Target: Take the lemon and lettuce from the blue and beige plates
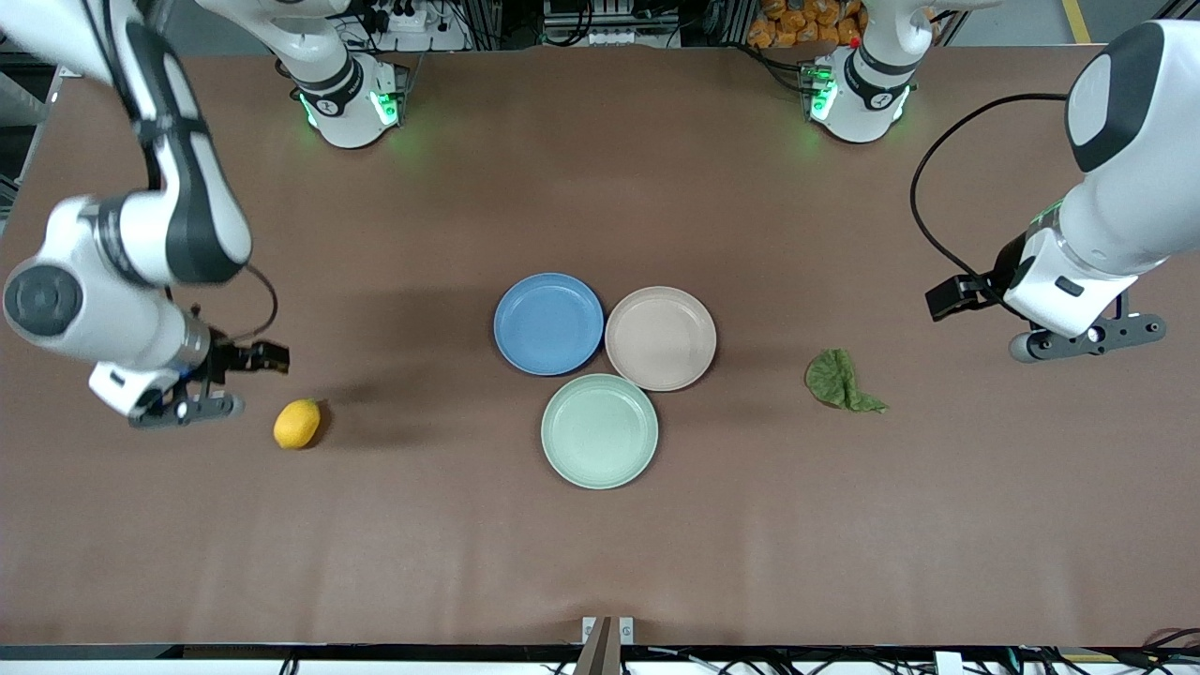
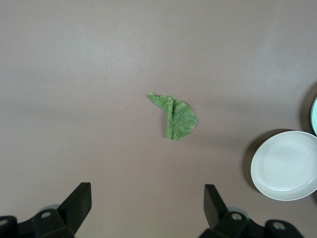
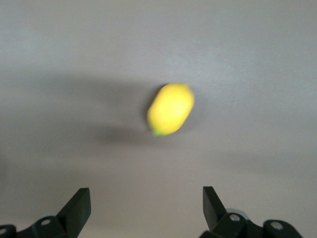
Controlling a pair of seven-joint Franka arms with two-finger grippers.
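The yellow lemon [image 1: 297,424] lies on the bare brown table toward the right arm's end, and shows in the right wrist view [image 3: 171,109]. The green lettuce leaf [image 1: 839,381] lies on the table toward the left arm's end, and shows in the left wrist view [image 2: 177,116]. The blue plate [image 1: 548,323] and the beige plate [image 1: 661,337] are side by side mid-table, both empty. My right gripper [image 1: 187,408] [image 3: 147,206] hangs open and empty over the table beside the lemon. My left gripper [image 1: 1078,342] [image 2: 147,203] hangs open and empty over the table beside the lettuce.
An empty pale green plate [image 1: 600,431] touches the other two, nearer to the front camera. The beige plate [image 2: 285,165] and a sliver of the green plate [image 2: 315,116] also show in the left wrist view. A black cable loops by the left arm [image 1: 937,159].
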